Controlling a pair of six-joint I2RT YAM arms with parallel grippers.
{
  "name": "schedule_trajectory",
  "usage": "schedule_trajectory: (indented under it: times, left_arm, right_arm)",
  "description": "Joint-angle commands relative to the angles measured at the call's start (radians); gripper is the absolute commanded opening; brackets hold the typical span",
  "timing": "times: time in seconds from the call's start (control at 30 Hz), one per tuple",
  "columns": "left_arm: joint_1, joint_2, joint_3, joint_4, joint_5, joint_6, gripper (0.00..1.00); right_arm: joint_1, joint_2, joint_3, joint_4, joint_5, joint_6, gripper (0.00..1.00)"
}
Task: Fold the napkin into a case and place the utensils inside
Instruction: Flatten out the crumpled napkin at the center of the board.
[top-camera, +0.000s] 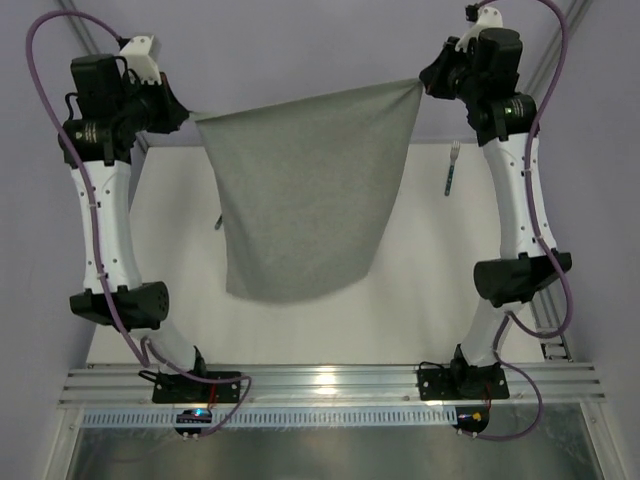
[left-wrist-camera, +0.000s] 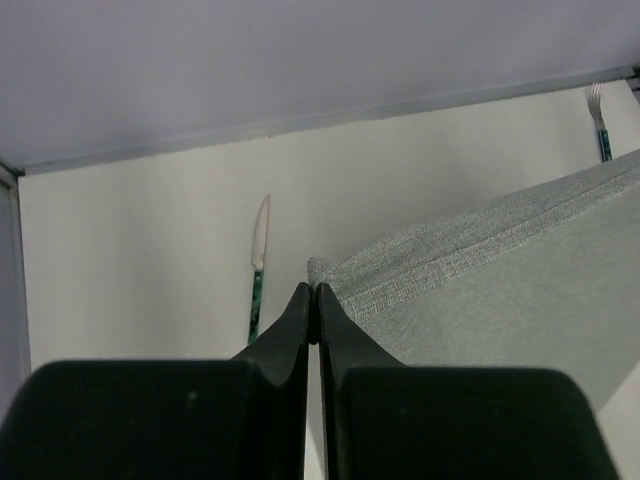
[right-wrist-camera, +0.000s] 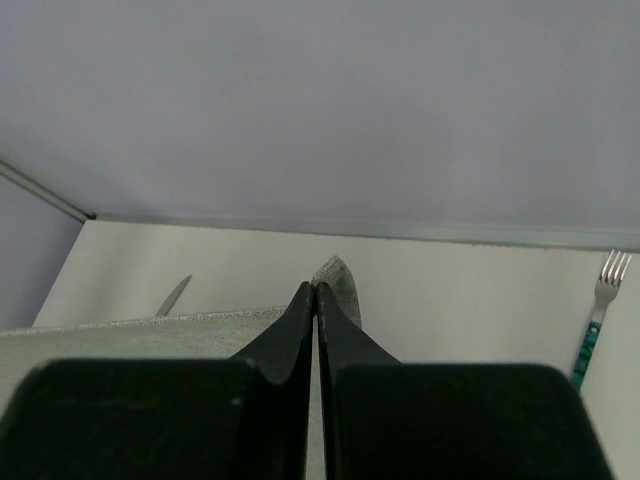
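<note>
The left arm (top-camera: 108, 225) and right arm (top-camera: 520, 200) rise spread apart, left tool (top-camera: 188, 115) and right tool (top-camera: 422, 86) clamped tight.

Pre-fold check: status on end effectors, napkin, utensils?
Left end effector, right end effector both shut on napkin corners. Napkin hangs spread between them. Knife, fork flat on table, untouched.

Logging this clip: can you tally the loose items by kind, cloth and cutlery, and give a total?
Napkin: 1
Knife: 1
Fork: 1
Total: 3
</note>
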Motion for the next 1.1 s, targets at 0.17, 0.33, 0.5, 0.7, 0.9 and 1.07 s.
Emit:
schedule_trajectory:
  times: [0.17,0.33,0.5,0.7,0.9,1.07]
  left_arm:
    - [-0.031,0.162,0.293,0.139,-0.097,-0.081,0.0]
    - [-0.056,0.173,0.302,0.151,-0.111,-0.075,0.0]
    - [-0.079,0.142,0.195,0.145,-0.086,-0.039,0.0]
    - [-0.079,0.027,-0.192,0.137,-0.051,0.011,0.0]
    - [-0.082,-0.099,-0.547,0.151,0.034,0.115,0.0]
    - [-0.088,-0.191,-0.819,0.105,0.044,0.215,0.0]
  right_arm:
    - [-0.192,0.076,0.241,0.218,-0.103,0.168,0.03]
    - [-0.248,0.055,0.252,0.226,-0.132,0.15,0.03]
    - [-0.269,-0.014,0.123,0.177,-0.146,0.08,0.03]
    - [-0.266,-0.308,-0.481,0.18,-0.129,0.004,0.03]
    - [-0.254,-0.676,-1.118,0.257,-0.007,0.055,0.03]
    - [-0.222,-0.828,-1.362,0.208,0.027,0.087,0.03]
